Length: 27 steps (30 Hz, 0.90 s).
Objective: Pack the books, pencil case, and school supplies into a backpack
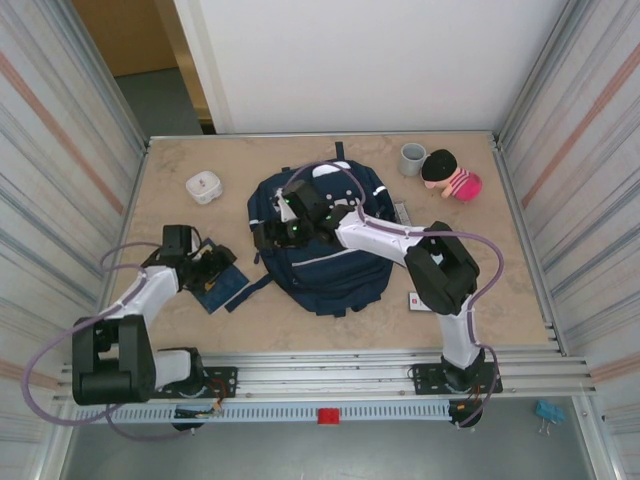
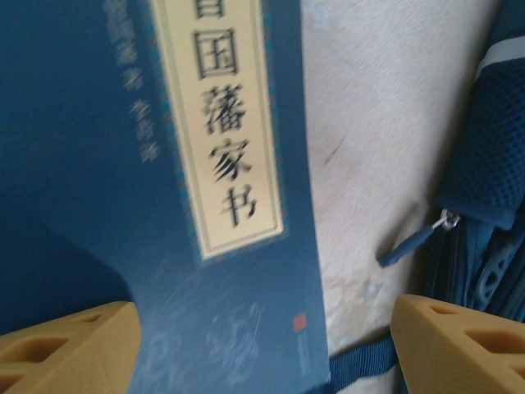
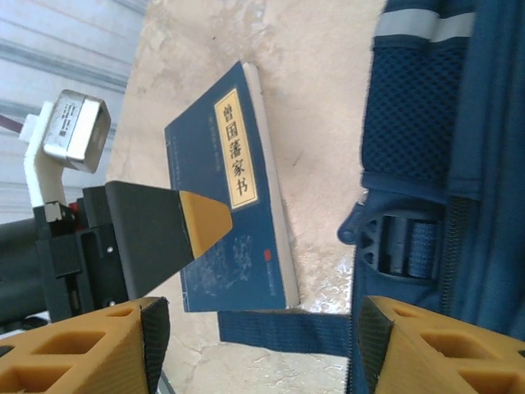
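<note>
Top view: navy blue fabric backpack (image 1: 335, 265) mid-frame, dark blue cream-labelled book (image 1: 220, 290) lower left on the tan table (image 1: 300, 160), unpacked, so all packing looks left; metal walls (image 1: 60, 150) flank. Left wrist: left gripper (image 2: 262, 328) gapes, empty, above that book. Right wrist: right gripper (image 3: 258, 320) spread, empty, beside the backpack

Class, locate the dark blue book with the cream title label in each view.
Top external: book lower left, left of the backpack.
Left wrist: book on the left half, close up.
Right wrist: book at centre, flat on the table.
Shared landmark: the backpack, to the book's right in every view.
</note>
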Motion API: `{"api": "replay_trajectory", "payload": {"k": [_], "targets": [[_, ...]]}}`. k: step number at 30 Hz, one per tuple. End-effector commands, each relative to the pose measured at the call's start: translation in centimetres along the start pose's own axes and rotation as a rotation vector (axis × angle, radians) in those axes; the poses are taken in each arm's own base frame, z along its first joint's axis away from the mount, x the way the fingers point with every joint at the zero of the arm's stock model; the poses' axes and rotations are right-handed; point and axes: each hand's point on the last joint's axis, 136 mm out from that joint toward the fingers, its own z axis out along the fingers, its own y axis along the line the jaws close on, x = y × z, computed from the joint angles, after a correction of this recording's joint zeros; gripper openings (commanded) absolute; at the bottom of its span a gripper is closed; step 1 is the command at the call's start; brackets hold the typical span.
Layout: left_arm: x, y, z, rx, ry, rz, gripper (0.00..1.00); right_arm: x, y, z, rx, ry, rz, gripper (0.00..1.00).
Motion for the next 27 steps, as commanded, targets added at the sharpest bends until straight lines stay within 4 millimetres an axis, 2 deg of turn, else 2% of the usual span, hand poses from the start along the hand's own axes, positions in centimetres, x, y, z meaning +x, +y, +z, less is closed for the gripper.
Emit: {"api": "replay_trajectory", "payload": {"k": [1, 5, 8, 11, 16, 19, 27], "targets": [[0.2, 0.8, -2.7, -0.024, -0.006, -0.059, 0.81, 1.4, -0.1, 1.8, 0.046, 0.046, -0.074, 0.63], [-0.5, 1.7, -4.6, -0.001, -0.060, -0.098, 0.80, 1.9, 1.2, 4.1, 0.032, 0.068, -0.178, 0.63], [-0.3, 2.9, -4.4, 0.036, -0.042, -0.161, 0.79, 2.1, 2.3, 5.6, 0.023, 0.071, -0.238, 0.62], [-0.3, 4.2, -4.0, 0.051, -0.032, -0.215, 0.77, 2.3, 2.5, 7.4, 0.026, 0.076, -0.283, 0.61], [-0.4, 5.2, -3.6, 0.038, -0.034, -0.231, 0.75, 2.6, 0.7, 10.1, 0.106, 0.090, -0.334, 0.58], [-0.1, 5.9, -3.1, 0.010, -0.016, -0.248, 0.75, 2.6, 0.2, 11.1, 0.132, 0.101, -0.352, 0.57], [0.1, 7.7, -2.4, -0.067, -0.027, -0.269, 0.76, 5.3, -0.7, 13.2, 0.126, 0.167, -0.367, 0.52]]}}
